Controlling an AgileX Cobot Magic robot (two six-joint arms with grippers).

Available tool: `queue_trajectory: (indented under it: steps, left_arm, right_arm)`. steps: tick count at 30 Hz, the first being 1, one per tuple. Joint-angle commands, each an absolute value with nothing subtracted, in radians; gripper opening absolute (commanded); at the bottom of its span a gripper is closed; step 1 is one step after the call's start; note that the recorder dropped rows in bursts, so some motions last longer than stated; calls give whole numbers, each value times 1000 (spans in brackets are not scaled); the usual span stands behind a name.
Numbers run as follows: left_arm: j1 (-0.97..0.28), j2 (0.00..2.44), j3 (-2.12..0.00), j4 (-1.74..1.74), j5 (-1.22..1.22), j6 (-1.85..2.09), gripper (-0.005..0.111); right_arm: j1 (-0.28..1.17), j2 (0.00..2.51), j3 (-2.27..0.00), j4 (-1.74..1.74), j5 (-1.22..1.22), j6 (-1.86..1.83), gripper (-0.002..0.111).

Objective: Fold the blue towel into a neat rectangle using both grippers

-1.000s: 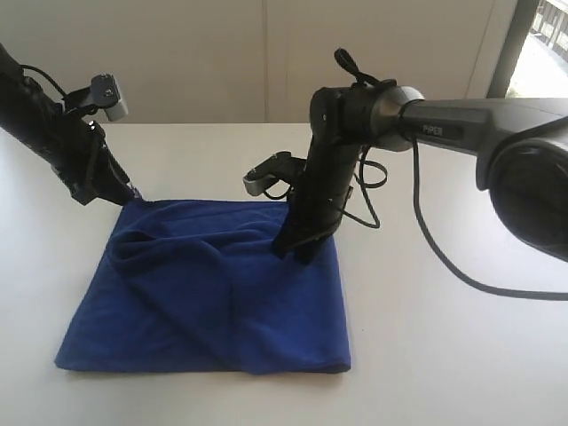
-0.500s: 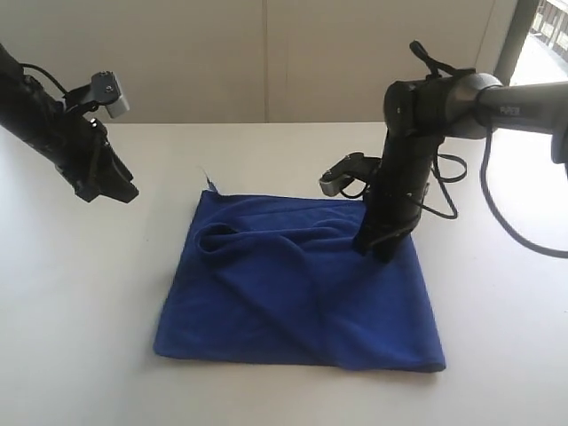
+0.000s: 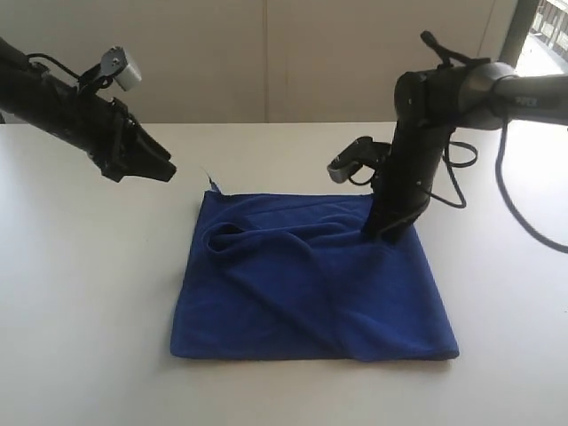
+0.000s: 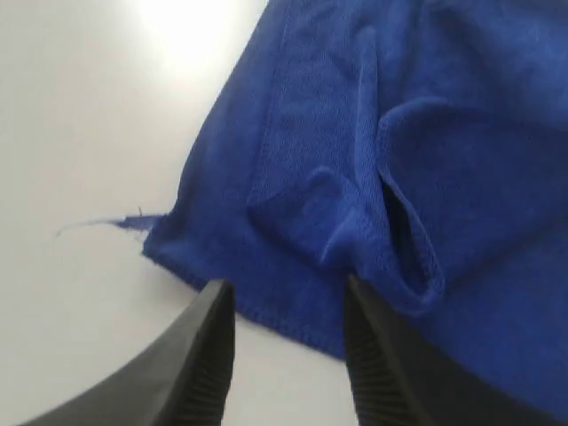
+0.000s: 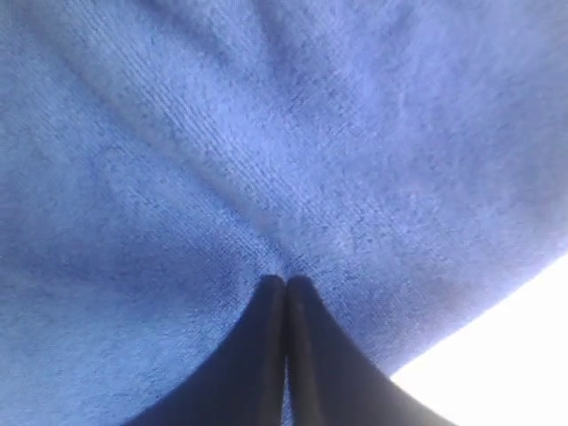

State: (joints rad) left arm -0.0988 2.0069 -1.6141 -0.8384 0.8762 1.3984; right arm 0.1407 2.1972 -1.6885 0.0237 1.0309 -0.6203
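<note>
The blue towel (image 3: 311,284) lies doubled over on the white table, with a loose ridge of cloth running across its far half. My right gripper (image 3: 382,235) stands upright on the towel's far right part. Its fingers are shut, with the cloth (image 5: 222,133) puckering at the tips (image 5: 286,282). My left gripper (image 3: 164,169) hovers open off the towel's far left corner, holding nothing. In the left wrist view the towel's hem (image 4: 373,133) shows between the spread fingers (image 4: 288,297), and a loose thread (image 4: 89,224) trails from the corner.
The white table (image 3: 89,311) stretches to both sides of the towel. A pale wall closes the back, with a dark window frame (image 3: 515,35) at the far right. Black cables (image 3: 457,173) loop around the right arm.
The right gripper dragged the towel to the right across the table. The left gripper lifted and swung right toward the towel.
</note>
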Motion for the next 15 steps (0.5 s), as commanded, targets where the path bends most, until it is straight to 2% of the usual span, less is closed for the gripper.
queue_trajectory:
  steps: [1, 4, 10, 12, 15]
  left_arm:
    - [-202, 2000, -1618, -814, 759, 1353, 46]
    - [-285, 2001, -1618, -718, 669, 1295, 46]
    - [-350, 2028, -1620, -583, 652, 1181, 47]
    - [-354, 2042, -1620, -566, 656, 1181, 50]
    - [-354, 2061, -1620, -561, 641, 1181, 53]
  right_arm:
    - [131, 2105, -1686, 232, 1026, -697, 1]
    - [131, 2097, -1686, 421, 1043, -800, 12]
    - [160, 2142, -1686, 526, 1000, -905, 43]
    - [178, 2162, -1686, 526, 985, -915, 50]
    - [202, 2193, -1686, 526, 961, -917, 51]
